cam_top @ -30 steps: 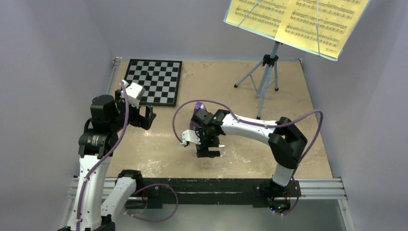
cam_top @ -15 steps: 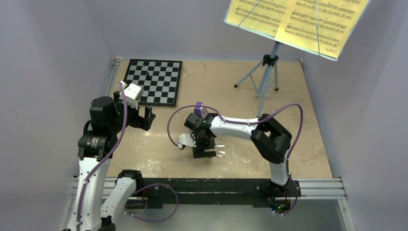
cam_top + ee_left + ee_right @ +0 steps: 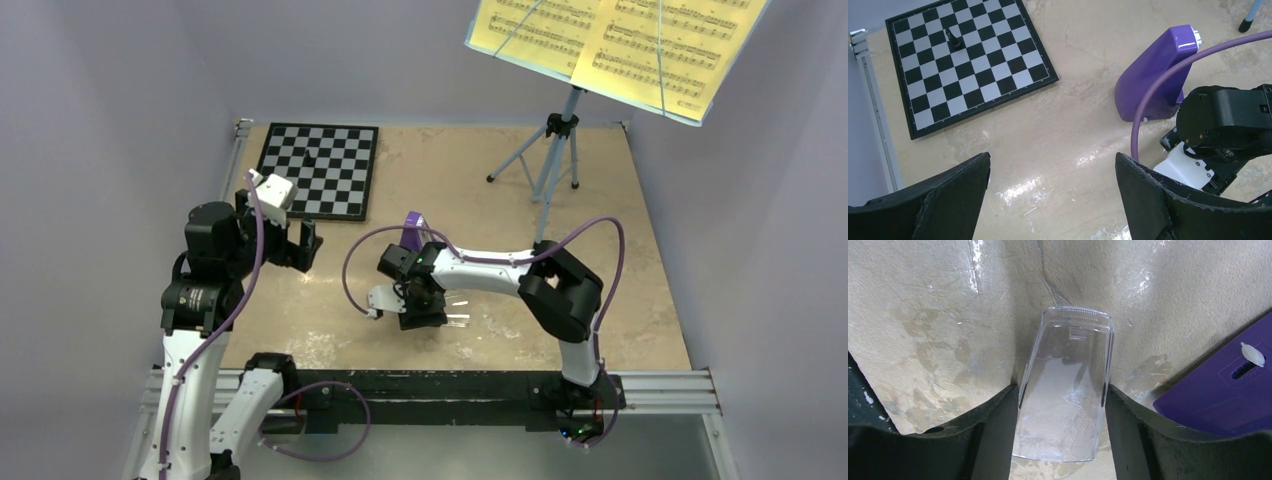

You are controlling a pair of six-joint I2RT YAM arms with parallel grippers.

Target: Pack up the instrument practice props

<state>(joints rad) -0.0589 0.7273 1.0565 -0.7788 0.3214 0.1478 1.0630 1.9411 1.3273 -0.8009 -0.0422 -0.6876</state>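
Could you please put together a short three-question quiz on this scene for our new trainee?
1. True or false: the left gripper is open and holds nothing.
2. What sits between the right gripper's fingers? A) a pencil B) a clear cover C) nothing
3. How many pieces stand on the chessboard?

Key: 1 true; 2 B; 3 one.
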